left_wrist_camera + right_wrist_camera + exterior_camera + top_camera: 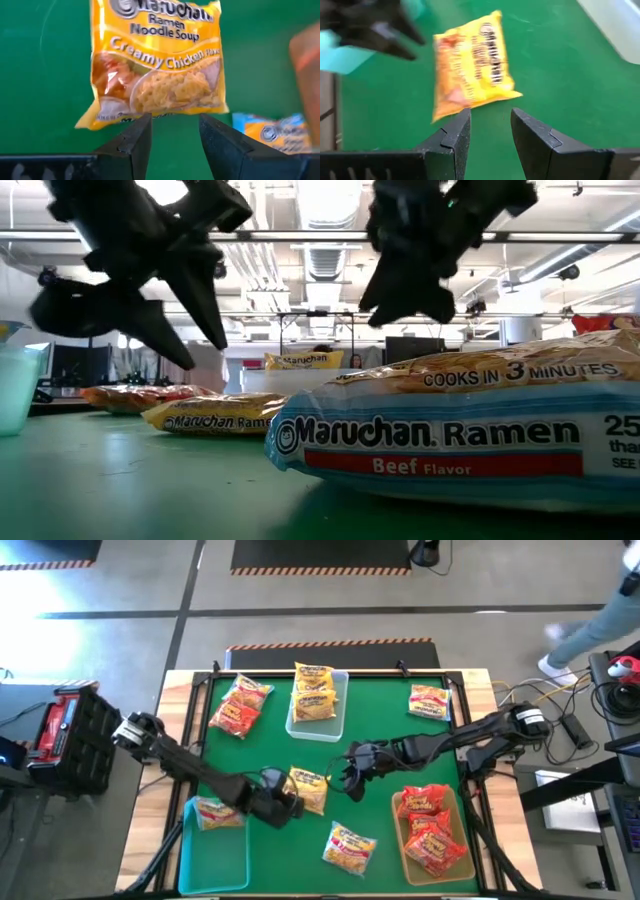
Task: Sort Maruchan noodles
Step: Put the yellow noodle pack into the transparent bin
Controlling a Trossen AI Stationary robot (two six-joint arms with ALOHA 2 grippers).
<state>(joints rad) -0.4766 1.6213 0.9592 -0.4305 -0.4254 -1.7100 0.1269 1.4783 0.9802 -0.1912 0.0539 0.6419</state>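
Packets lie scattered over the green mat (380, 720). My left gripper (285, 808) hangs low at lower centre of the high view, jaws parted and empty, just beside a yellow Creamy Chicken packet (309, 787) that lies flat on the mat. My right gripper (352, 772) hovers at centre, just right of that same packet, jaws also parted with nothing between them. At upper centre a clear bin (318, 700) holds yellow packets (313, 692). At lower right a tan bin (432, 830) holds red packets (430, 825). At lower left a teal bin (212, 845) holds one pale-blue packet (218, 812). Loose on the mat: a red packet (240, 706) at upper left, one packet (428, 700) at upper right, a Beef packet (350, 846) at lower centre.
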